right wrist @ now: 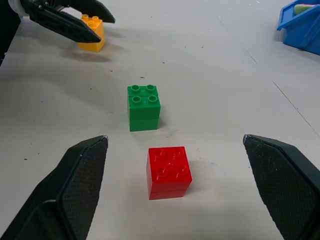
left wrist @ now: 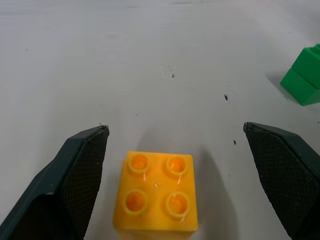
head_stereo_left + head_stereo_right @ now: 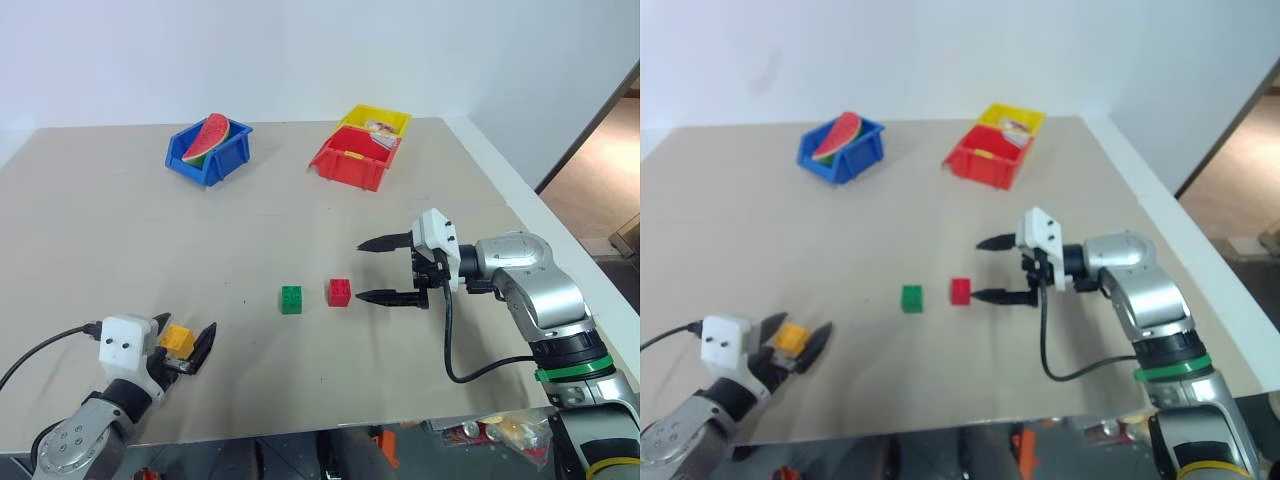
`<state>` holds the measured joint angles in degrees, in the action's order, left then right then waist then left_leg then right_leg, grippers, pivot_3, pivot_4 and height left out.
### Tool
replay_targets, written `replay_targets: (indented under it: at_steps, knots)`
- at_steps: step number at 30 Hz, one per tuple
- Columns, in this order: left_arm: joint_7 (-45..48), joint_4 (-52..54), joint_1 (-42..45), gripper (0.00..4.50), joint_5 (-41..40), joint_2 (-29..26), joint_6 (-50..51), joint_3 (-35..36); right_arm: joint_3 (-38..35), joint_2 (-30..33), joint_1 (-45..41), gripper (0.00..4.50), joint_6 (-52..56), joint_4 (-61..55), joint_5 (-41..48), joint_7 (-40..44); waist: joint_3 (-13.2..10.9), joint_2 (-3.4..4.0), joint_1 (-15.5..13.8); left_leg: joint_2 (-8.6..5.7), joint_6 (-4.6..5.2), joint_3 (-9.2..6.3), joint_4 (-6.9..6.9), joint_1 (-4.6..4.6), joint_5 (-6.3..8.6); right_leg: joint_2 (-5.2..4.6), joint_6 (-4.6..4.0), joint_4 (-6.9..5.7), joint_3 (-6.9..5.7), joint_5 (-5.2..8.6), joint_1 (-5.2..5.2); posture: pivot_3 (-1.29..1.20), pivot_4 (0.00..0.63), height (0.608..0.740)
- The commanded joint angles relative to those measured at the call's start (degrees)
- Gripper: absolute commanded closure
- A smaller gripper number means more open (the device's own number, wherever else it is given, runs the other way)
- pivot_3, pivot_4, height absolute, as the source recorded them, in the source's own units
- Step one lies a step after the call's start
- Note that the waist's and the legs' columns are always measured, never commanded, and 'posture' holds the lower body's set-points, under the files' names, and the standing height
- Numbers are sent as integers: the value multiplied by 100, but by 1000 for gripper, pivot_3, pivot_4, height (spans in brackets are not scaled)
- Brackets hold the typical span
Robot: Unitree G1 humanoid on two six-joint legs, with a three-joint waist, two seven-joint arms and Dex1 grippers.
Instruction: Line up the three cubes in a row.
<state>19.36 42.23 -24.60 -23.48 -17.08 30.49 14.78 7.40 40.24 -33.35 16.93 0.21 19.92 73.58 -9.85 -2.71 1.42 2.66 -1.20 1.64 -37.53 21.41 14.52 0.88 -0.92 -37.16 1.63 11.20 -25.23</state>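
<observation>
Straddling the yellow-orange cube (image 3: 178,339) near the desk's (image 3: 100,230) front left corner, the left gripper (image 3: 185,349) has its jaws apart on either side, probably to grasp it and bring it toward the others. The green cube (image 3: 291,299) and red cube (image 3: 339,292) sit side by side near the front edge's middle, already forming a short row. The right gripper (image 3: 385,269) hovers just beside the red cube with jaws wide apart, holding nothing.

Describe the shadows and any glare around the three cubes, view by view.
Left wrist view: the yellow-orange studded plastic cube shows small highlights on its studs and a faint shadow on the table beyond it. Right wrist view: the red studded cube and green studded cube cast soft, pale shadows, with a darker one under the left gripper. Left eye view: even light, no strong glare.
</observation>
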Motion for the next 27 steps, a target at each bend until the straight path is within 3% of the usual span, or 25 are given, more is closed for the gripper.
replay_targets:
  at_steps: [1,4,5,12,19,27]
  knots:
    - [-131,161,-68,37,40,-13,34,-56,-113,103,-16,0,-33,-152,21,34,0,0,0,0,0,1,0,0,0,0,0,0,0,0,0,0,150,740]
    - [-175,155,-98,37,35,-14,54,-84,-104,107,-22,0,-46,-139,18,39,0,0,0,0,0,0,0,0,0,0,0,0,0,0,0,0,150,740]
    - [-192,138,-118,562,46,-7,46,-86,-97,100,-31,0,-47,-135,14,39,0,0,0,0,0,-1,0,0,0,0,0,0,-1,0,0,0,150,740]
    - [-220,-4,-227,2885,155,7,-80,-104,-98,60,-31,0,20,-196,88,45,0,0,0,0,0,0,0,0,0,0,-1,0,-2,1,-1,0,150,740]
    - [203,-268,9,2885,172,-384,-372,-69,-111,-19,-32,0,114,-353,274,116,-1,1,-1,-1,0,-2,0,0,0,0,-1,0,-5,1,-1,0,150,740]
    - [1916,-1556,1723,2885,-133,-1878,-544,-134,-33,151,73,0,-82,-634,532,815,-4,4,-15,3,0,-9,1,3,0,3,-5,0,-21,3,-1,0,150,740]
